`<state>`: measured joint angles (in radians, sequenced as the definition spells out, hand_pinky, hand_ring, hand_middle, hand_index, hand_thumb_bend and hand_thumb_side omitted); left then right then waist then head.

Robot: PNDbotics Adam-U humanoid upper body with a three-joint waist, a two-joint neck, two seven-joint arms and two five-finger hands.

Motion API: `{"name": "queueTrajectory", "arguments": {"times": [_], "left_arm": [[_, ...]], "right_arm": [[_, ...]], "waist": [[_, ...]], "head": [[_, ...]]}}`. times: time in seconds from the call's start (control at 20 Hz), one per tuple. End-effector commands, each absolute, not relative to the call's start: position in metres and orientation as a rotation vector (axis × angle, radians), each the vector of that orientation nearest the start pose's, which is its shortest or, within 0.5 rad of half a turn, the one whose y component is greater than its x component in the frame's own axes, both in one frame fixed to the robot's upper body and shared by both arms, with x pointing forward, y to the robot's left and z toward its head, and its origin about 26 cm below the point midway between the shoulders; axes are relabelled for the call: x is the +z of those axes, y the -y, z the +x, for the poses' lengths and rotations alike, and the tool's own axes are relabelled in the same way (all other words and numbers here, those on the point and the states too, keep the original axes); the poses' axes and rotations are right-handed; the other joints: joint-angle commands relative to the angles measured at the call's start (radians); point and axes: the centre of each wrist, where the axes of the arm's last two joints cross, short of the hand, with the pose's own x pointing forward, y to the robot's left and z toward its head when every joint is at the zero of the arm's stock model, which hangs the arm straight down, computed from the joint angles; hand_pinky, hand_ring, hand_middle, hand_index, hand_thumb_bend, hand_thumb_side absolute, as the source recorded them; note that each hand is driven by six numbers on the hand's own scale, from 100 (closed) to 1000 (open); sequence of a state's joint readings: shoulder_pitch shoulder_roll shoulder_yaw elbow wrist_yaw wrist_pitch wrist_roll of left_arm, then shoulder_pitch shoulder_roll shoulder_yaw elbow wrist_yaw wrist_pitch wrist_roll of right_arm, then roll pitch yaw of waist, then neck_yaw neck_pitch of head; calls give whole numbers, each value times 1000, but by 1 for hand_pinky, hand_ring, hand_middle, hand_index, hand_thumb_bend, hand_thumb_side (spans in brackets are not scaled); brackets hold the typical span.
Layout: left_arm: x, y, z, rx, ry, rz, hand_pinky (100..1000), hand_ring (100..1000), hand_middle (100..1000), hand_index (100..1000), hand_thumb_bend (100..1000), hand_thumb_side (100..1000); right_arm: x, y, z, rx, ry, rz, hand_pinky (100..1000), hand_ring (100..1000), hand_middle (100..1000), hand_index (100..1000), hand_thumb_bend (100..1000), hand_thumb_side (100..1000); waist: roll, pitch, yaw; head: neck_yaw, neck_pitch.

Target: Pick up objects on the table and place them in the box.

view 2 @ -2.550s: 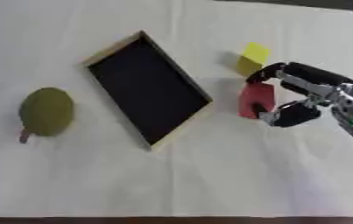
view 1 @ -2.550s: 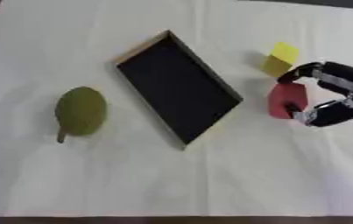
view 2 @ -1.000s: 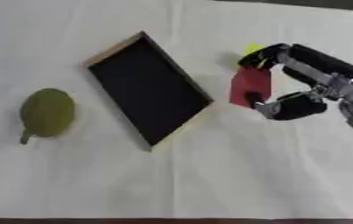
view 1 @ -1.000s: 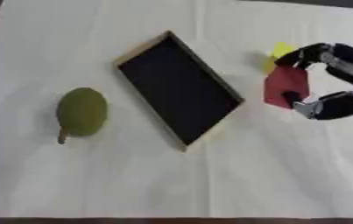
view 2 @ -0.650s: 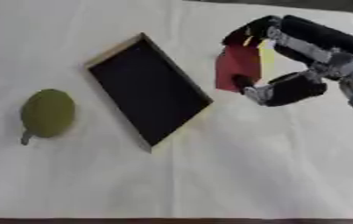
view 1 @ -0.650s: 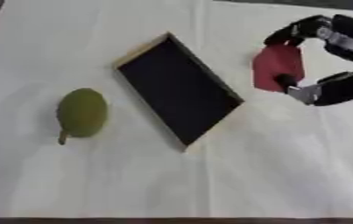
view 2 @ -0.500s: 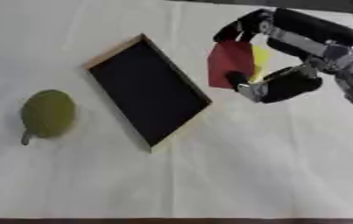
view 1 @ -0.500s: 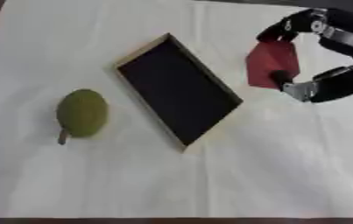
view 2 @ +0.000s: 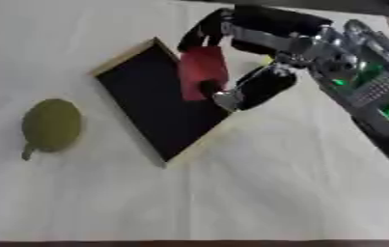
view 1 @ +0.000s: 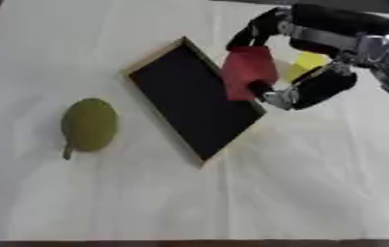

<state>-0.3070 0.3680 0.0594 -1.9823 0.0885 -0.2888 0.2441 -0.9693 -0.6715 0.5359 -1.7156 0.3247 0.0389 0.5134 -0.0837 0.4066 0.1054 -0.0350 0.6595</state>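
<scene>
My right hand [view 1: 312,89] comes in from the upper right and is shut on a red block [view 1: 248,72], held between curled fingers and thumb in the air over the right edge of the box [view 1: 159,65]. The box is a flat wooden tray with a black inside, lying askew at the table's middle. A yellow block [view 1: 305,63] lies on the cloth behind the hand, partly hidden by it. A green pear-like fruit [view 1: 89,124] lies at the left. My left hand shows in neither view.
A white cloth [view 1: 298,183] covers the table. My right forearm with green lights [view 2: 375,91] fills the right side of the right eye view.
My right hand closed on the red block, lifted it off the cloth and carried it left over the box's edge. The yellow block now shows behind the hand.
</scene>
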Motion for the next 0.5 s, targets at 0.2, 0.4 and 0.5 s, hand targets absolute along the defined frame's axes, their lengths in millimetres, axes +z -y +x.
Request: {"name": "queueTrajectory", "arguments": {"times": [0.2,0.4,0.5], "left_arm": [[214,-278,300,-56,2618,174,730,728,770,802,120,559],[214,-277,300,-54,2618,168,731,728,770,802,118,562],[214,-277,300,-53,2617,164,731,728,770,802,118,562]], "right_arm": [[295,151,377,-2556,-2446,742,853,529,367,843,100,117],[283,147,389,-2549,-2441,778,856,538,377,847,100,115],[275,147,397,-2562,-2443,789,862,551,390,851,100,109]], "waist": [[3,-19,7],[3,-16,11],[3,-15,14]], "head": [[-15,-1],[-19,-1],[-22,-3]]}}
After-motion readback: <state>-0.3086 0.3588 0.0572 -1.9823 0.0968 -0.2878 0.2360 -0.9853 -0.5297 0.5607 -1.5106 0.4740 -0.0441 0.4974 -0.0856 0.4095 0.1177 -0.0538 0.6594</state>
